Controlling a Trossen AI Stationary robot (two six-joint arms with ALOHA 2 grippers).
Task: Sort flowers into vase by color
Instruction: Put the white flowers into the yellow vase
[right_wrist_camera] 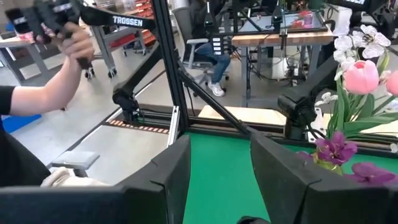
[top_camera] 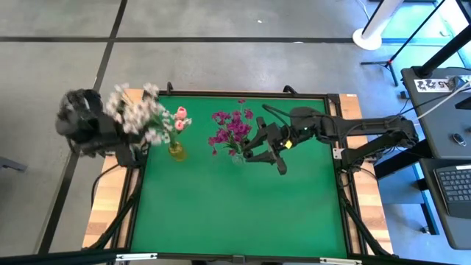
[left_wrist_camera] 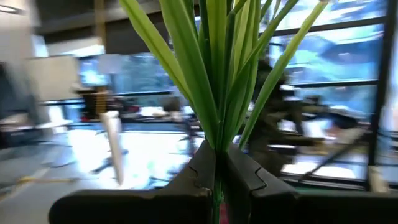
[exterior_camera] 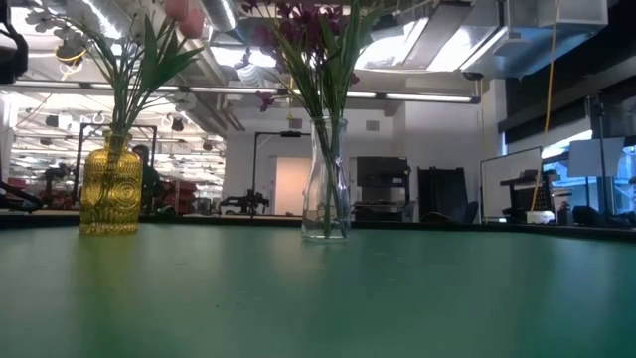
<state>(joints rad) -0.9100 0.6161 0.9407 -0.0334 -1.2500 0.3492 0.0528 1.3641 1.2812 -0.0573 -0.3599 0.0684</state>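
The left gripper (left_wrist_camera: pixel 219 180) has its fingers clamped on green stems of white flowers (top_camera: pixel 136 110), held at the table's (top_camera: pixel 243 213) left edge beside the yellow vase (top_camera: pixel 176 151). The right gripper (right_wrist_camera: pixel 214 165), fingers apart, hovers near the clear vase (exterior_camera: pixel 326 179) of magenta flowers (top_camera: pixel 230 126).

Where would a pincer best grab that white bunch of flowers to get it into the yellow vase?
Low on the green stems, just under the spread of leaves, where they bunch into one narrow bundle. The left pincer holds it just so, closed from both sides with the white flowers above. That leaves the stem ends free to go down into the yellow vase, probably from straight above, since its neck is narrow.
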